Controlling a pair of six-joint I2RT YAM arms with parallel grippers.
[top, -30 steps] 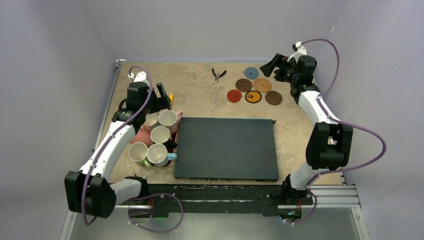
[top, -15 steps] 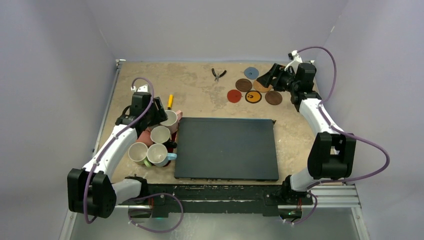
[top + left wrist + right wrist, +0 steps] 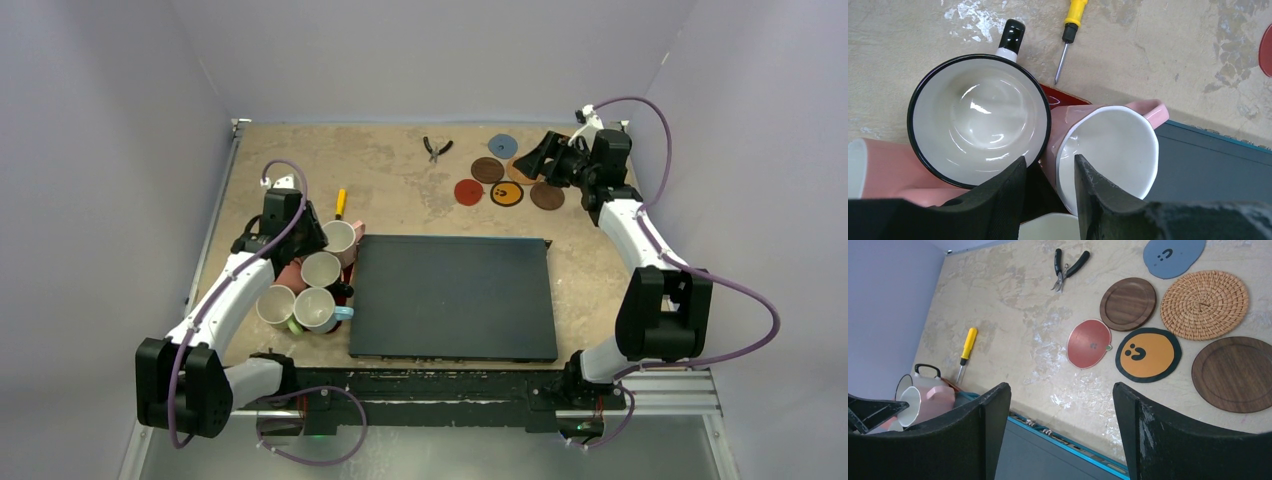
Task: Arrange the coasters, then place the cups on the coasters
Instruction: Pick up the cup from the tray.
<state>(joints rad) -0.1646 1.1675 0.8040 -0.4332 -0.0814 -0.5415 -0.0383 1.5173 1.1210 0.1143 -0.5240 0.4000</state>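
Several cups stand bunched at the table's left. My left gripper [image 3: 318, 238] [image 3: 1048, 167] is over them, its jaws straddling the near wall of the pale pink cup [image 3: 1108, 147] [image 3: 338, 237]. One finger is inside that cup and the other sits between it and the white black-rimmed cup [image 3: 979, 117], with small gaps still showing on both sides. The coasters lie at the back right: grey-blue [image 3: 1173, 255], brown wood [image 3: 1128, 303], woven tan [image 3: 1204, 298], red [image 3: 1089, 343], yellow [image 3: 1148, 354], dark brown [image 3: 1235, 374]. My right gripper [image 3: 535, 155] [image 3: 1062, 390] hovers open beside them, holding nothing.
A large black mat [image 3: 453, 297] fills the table's middle. A yellow screwdriver [image 3: 340, 203] lies just behind the cups and pliers [image 3: 436, 148] lie at the back centre. A red tray edge [image 3: 1058, 96] shows under the cups. Grey walls close in on three sides.
My left gripper has come down onto the cups and its jaws have narrowed around the pale pink cup's wall. My right gripper dropped lower by the coasters, then held nearly still.
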